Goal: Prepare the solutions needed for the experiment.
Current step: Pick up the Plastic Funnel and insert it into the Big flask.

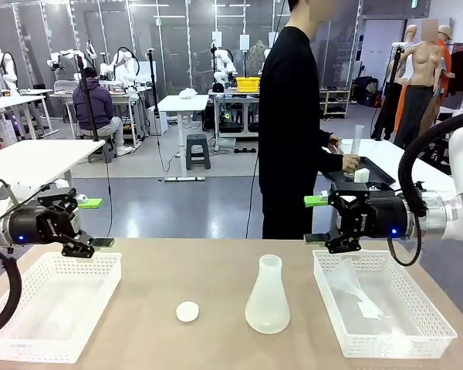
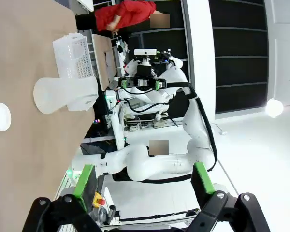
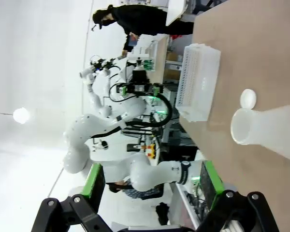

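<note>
**Both tools spread and empty; no solution to be made out in the flask.**

Front view: the left tool (image 1: 96, 223) and the right tool (image 1: 316, 220) are held wide open over the desk (image 1: 216, 270), each well apart from the flask (image 1: 267, 297) standing between them. No solution can be made out in it, and the tube (image 1: 357, 140) handled by the person (image 1: 289, 116) at the far table is too small to be judged. So light a flask could probably be toppled by a sideways approach. Left wrist view: the flask (image 2: 65, 94) is seen far ahead of the spread tool (image 2: 143, 183), off its line. Right wrist view: the flask (image 3: 266, 130) is placed well to one side of the open tool (image 3: 152, 181), so its neck might be clipped by a hurried reach.
</note>
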Action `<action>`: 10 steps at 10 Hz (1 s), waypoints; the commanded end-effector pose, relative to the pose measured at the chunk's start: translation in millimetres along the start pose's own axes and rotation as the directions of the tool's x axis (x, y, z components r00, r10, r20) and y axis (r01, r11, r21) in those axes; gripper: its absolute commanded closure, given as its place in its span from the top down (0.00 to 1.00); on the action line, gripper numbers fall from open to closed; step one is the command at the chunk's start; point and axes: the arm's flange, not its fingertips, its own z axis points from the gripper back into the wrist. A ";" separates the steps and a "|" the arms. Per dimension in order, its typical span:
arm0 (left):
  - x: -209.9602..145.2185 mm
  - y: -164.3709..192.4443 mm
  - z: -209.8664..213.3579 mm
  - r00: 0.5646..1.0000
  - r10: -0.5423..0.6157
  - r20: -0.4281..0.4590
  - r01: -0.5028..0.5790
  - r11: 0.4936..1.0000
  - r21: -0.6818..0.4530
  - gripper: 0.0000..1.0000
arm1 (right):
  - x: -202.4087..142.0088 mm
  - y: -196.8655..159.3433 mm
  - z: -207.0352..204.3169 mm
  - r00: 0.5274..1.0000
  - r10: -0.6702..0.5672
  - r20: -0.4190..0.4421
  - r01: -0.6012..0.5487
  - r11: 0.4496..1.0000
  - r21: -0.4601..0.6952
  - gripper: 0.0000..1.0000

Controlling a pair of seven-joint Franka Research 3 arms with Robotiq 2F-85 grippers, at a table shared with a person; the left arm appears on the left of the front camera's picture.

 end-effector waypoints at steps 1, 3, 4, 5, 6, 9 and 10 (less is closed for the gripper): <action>12.2 -12.2 -6.3 0.999 0.013 -0.030 -0.012 1.000 0.025 1.00 | 13.0 9.1 -1.9 0.995 -0.100 -0.026 0.102 0.993 0.061 1.00; 4.0 -3.1 -1.3 1.000 0.004 -0.005 -0.004 1.000 0.002 1.00 | 3.0 1.7 -0.2 0.999 -0.039 -0.017 0.039 0.999 0.029 1.00; 4.0 -3.1 -1.3 1.000 0.004 -0.005 -0.004 1.000 0.002 1.00 | 3.0 1.7 -0.2 0.999 -0.039 -0.017 0.039 0.999 0.029 1.00; 4.0 -3.1 -1.3 1.000 0.004 -0.005 -0.004 1.000 0.002 1.00 | 3.0 1.7 -0.2 0.999 -0.039 -0.017 0.039 0.999 0.029 1.00; 4.0 -3.1 -1.3 1.000 0.004 -0.005 -0.004 1.000 0.002 1.00 | 3.0 1.7 -0.2 0.999 -0.039 -0.017 0.039 0.999 0.029 1.00; 4.0 -3.1 -1.3 1.000 0.004 -0.005 -0.004 1.000 0.002 1.00 | 10.6 13.6 -4.8 0.992 0.106 -0.070 -0.116 0.980 -0.163 1.00; 4.0 -3.1 -1.3 1.000 0.004 -0.005 -0.004 1.000 0.002 1.00 | 16.2 26.3 2.8 0.974 0.155 -0.164 -0.213 0.876 -0.433 1.00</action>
